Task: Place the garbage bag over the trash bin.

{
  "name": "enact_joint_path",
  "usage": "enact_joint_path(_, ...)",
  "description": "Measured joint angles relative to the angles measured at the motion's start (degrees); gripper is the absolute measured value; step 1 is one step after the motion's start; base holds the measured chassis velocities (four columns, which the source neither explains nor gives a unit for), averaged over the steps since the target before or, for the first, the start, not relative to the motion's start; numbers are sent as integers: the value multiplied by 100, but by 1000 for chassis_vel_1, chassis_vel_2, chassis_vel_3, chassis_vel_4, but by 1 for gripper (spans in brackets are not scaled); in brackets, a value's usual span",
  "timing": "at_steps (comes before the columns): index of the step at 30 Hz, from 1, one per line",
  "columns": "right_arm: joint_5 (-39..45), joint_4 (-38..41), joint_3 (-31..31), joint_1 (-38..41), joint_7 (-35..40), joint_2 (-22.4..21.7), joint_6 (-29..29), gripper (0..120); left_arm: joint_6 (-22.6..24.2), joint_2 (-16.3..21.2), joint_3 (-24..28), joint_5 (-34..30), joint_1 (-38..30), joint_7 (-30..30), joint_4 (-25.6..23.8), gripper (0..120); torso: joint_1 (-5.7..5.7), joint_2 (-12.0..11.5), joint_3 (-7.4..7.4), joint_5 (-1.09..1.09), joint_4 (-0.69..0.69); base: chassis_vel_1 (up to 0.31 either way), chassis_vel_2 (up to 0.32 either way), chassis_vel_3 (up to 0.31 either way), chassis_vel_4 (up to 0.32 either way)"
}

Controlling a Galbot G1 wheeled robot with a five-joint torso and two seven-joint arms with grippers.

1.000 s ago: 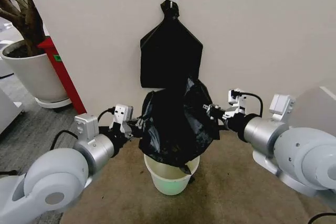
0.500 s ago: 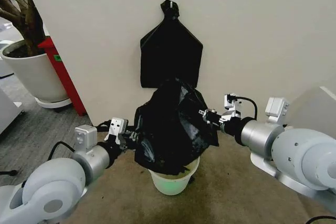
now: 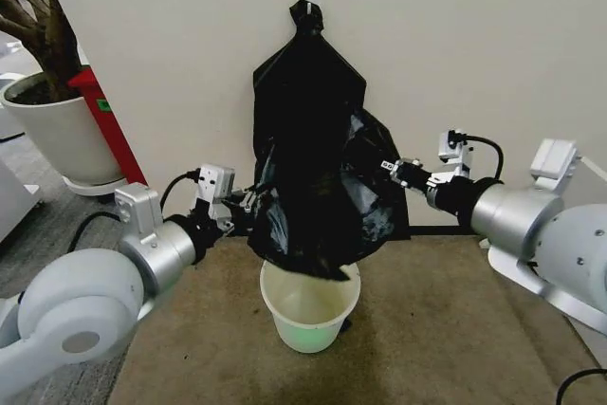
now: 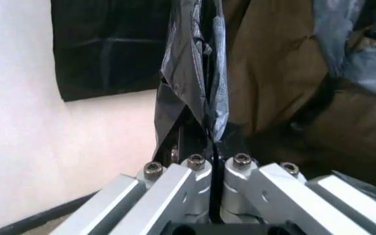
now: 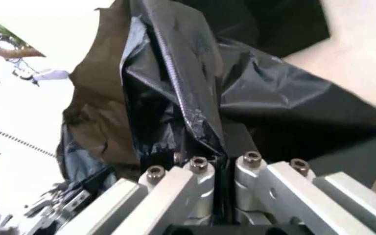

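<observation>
Now both grippers pinch the garbage bag (image 3: 322, 206) above the trash bin (image 3: 308, 315).

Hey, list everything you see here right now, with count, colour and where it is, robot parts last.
garbage bag: one, glossy black, held up over the bin between both end effectors.
trash bin: one, cream-white, on the brown carpet below the bag.
black bundle: one, flat, hanging on the wall by its knotted top.
plant pot: one, white, far left by the wall.
left end effector: shut on the bag's left edge.
right end effector: shut on its right edge.
</observation>
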Motion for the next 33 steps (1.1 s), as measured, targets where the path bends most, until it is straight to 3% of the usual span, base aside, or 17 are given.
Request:
enact_joint_path(8,323,-3,-345,-202,139,386,-131,0,110,-106,84,-140,304,-6,1,0,0,0,0,0,0,0,0,0,0)
enact_joint_path(14,468,-23,-501,-299,312,699,-217,0,296,-362,267,-691,566,-257,2,0,0,0,0,-1,-1,0,0,0,0)
enact_joint_path(21,321,-671,-701,-632,105,1263,-509,0,401,-717,659,-442,644,-464,104,0,0,0,0,0,1,0,0,0,0)
enact_joint_path(28,-1024,-1613,-1278,-816,-690,1688,-766,0,447,-1511,1124,249,6,-224,1511,0,0,0,1,-1,-1,0,0,0,0)
enact_joint_path(33,-1406,-1858,-1425,-691,-827,1770,-748,0,538,-1845,1280,340,-296,-284,1984,0,0,-1,1,-1,-1,0,0,0,0)
